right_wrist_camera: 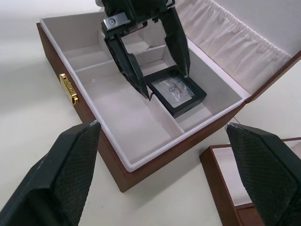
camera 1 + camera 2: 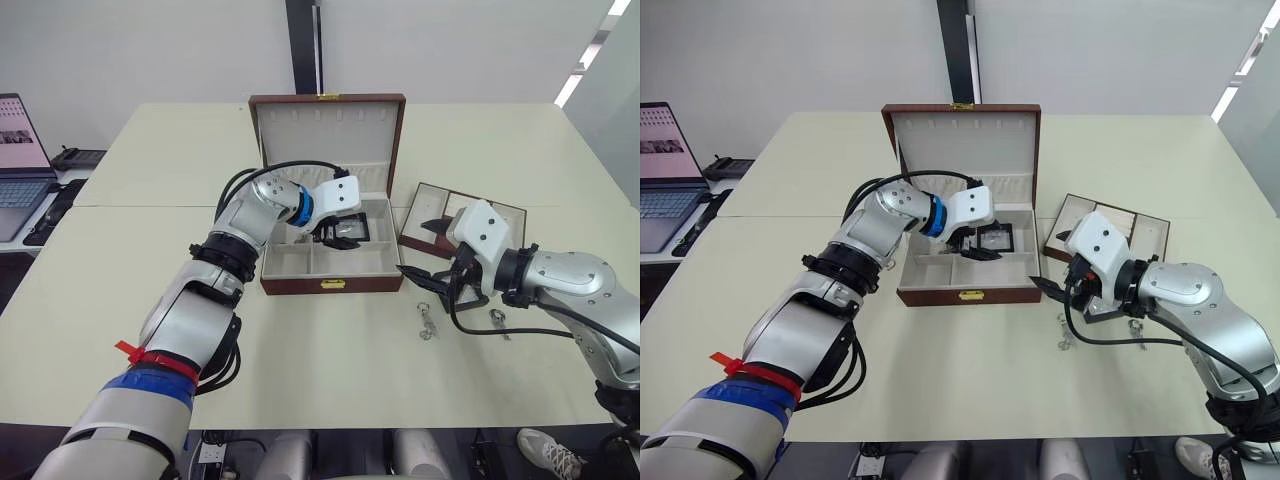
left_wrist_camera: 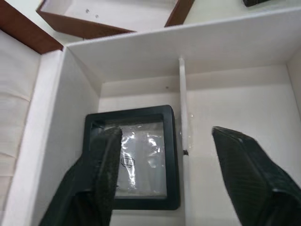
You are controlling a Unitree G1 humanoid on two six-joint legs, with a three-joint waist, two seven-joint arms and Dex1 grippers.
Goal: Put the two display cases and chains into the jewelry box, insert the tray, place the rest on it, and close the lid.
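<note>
The left gripper (image 1: pixel 146 52) hung with fingers spread and empty over one display case (image 1: pixel 178 94), apparently lying flat in the jewelry box (image 2: pixel 330 283)'s right rear compartment, while the right gripper (image 2: pixel 425 283), also spread and empty, waited beside the tray (image 2: pixel 505 212).

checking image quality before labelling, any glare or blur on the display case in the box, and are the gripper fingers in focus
Left wrist view: the small square black-framed display case shows bright glare streaks on its clear window, hiding the jewelry; the left gripper fingers are soft, close to the lens. Right wrist view: the case is sharp with mild reflection; the right gripper fingers look sharp. Head views: even lighting on the reddish-brown jewelry box.
</note>
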